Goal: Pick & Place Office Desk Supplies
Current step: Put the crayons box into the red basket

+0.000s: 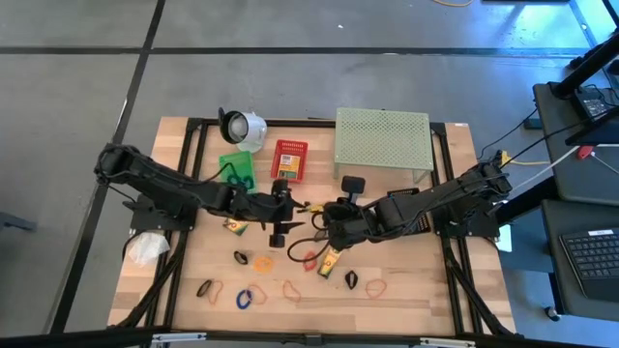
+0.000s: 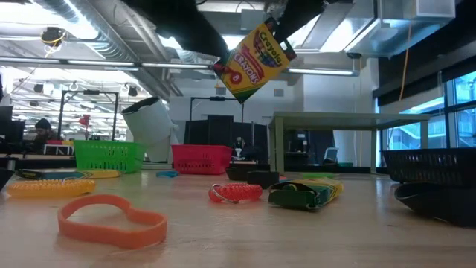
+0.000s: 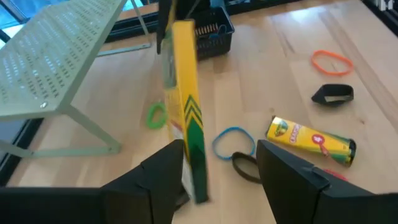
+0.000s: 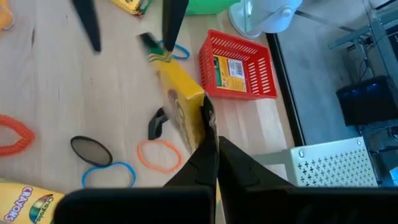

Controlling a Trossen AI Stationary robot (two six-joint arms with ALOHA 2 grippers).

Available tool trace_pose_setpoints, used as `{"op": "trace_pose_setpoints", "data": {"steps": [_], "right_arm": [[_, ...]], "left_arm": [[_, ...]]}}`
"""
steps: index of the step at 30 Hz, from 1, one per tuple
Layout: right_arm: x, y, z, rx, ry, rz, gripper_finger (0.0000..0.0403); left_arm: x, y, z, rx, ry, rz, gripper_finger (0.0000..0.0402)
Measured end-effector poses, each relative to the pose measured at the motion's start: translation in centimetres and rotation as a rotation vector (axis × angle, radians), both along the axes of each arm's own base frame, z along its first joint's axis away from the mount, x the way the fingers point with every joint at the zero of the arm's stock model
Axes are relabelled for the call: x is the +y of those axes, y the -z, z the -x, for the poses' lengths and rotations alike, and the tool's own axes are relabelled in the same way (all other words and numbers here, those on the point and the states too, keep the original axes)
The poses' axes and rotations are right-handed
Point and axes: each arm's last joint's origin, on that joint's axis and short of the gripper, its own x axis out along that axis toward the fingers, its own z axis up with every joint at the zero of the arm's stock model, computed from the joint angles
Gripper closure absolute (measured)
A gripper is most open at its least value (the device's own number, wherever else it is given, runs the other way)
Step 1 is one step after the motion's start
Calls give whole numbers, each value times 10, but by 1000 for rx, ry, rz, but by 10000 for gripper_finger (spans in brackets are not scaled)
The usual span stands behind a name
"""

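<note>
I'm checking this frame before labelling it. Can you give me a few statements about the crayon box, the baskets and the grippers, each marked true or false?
1. The right gripper is shut on a crayon box held above the table. True.
2. The left gripper is shut on that same box. False: its fingers stand open beside the box.
3. The red basket holds a crayon box. True.
4. The pale green perforated shelf has tipped onto its side. False: it stands upright on its legs.
5. Another crayon box lies flat on the table. True.
</note>
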Motion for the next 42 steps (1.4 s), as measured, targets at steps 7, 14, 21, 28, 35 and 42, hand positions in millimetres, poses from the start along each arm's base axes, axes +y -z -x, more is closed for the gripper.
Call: {"op": "trace_pose_setpoints", "data": {"steps": [7, 14, 21, 28, 35, 42], "right_arm": [[2, -2, -4, -39, -8, -16, 403], [4, -4, -8, -67, -51, -34, 403], [4, -4, -8, -65, -53, -33, 403], [4, -4, -8, -64, -55, -42, 401], [4, -3, -8, -84, -23, -101, 336], [3, -8, -6, -117, 9, -82, 218]], "left_arm": [[-1, 4, -13, 27, -39, -35, 203], [1, 6, -20, 35, -77, -59, 213], [1, 6, -20, 34, -78, -59, 289], [0, 7, -20, 36, -60, -36, 360], [0, 7, -20, 47, -54, -27, 376], [0, 9, -19, 62, -66, -20, 375]]}}
